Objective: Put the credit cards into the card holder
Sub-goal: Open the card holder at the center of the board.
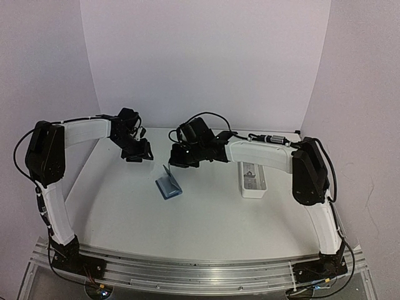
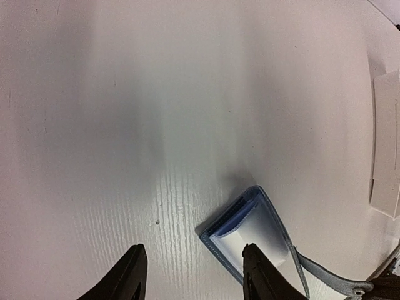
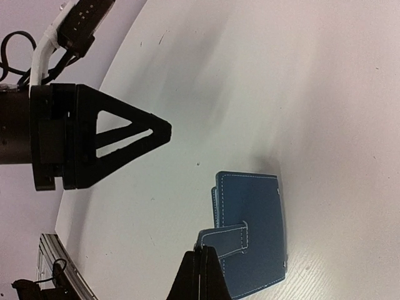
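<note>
Below and between both pincers: card holder (image 1: 169, 185) propped ajar

Top view: it stands tented on the white table (image 1: 125, 212), long axis running roughly away from the arm bases. The left gripper (image 1: 139, 154) and right gripper (image 1: 179, 160) hover just beyond it, one on either side; right looks slightly nearer. White tray (image 1: 253, 181) lies outboard of the right gripper, well apart.

Left wrist: fingers parted, nothing between. The holder sits under the right-hand finger, its mouth showing a pale sheet (a credit card (image 2: 240, 228), I judge).

Right wrist: jaws pressed together on the holder's snap tab. The holder is just ahead of the tips, snap tab (image 3: 224, 240) nearest. Smooth tabletop, open room around.
</note>
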Available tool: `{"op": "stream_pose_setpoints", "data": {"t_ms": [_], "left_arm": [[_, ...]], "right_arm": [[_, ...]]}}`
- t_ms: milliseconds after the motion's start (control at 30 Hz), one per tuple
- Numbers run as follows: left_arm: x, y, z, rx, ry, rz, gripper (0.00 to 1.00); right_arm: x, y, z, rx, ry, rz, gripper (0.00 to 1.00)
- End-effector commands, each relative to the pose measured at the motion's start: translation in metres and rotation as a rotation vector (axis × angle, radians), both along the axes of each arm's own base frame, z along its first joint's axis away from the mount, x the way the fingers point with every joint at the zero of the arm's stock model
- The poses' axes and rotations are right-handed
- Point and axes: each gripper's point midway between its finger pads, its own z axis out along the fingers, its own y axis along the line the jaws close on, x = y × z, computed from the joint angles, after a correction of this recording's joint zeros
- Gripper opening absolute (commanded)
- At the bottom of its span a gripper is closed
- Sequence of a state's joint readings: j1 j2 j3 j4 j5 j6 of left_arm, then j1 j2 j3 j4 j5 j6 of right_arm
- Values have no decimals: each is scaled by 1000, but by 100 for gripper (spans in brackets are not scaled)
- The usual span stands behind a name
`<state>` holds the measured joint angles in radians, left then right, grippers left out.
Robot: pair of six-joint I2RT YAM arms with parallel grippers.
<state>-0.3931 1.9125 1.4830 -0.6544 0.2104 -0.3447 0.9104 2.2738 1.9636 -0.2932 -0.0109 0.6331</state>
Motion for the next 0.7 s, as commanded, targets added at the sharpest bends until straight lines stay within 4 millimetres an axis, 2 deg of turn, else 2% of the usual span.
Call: {"op": "stream_pose_setpoints", "data": {"t_ms": [0,33,67,100,200,267,367,467,500,567,667], "left_arm": [[-2,-14,15,-141,24,-32,51],[-14,-30,18,-252,68,-61,56],[-20,-40,21,-298,82,-77,59],[-23,-48,24,-325,82,-96,66],[-23,-63,29,-359,64,-123,76],[-17,-69,19,-367,92,-100,77],[-13,-75,3,-375,157,-73,75],[-12,-82,-4,-384,181,-70,69],[-11,-86,-12,-368,197,-63,65],[-11,-85,-18,-352,205,-50,62],[-13,-80,-29,-325,231,-21,48]], "right_arm": [[0,7,41,88,-27,-5,0],[0,7,38,90,-14,-8,0],[0,7,36,89,-9,-9,0],[0,7,35,90,-4,-12,0],[-1,6,32,86,1,-10,0],[-3,6,28,80,8,-3,0],[-6,6,27,80,15,10,0],[-9,9,25,84,24,31,0],[-11,9,23,84,31,39,0],[-12,9,23,85,33,44,0],[-16,10,25,88,35,63,0]]}}
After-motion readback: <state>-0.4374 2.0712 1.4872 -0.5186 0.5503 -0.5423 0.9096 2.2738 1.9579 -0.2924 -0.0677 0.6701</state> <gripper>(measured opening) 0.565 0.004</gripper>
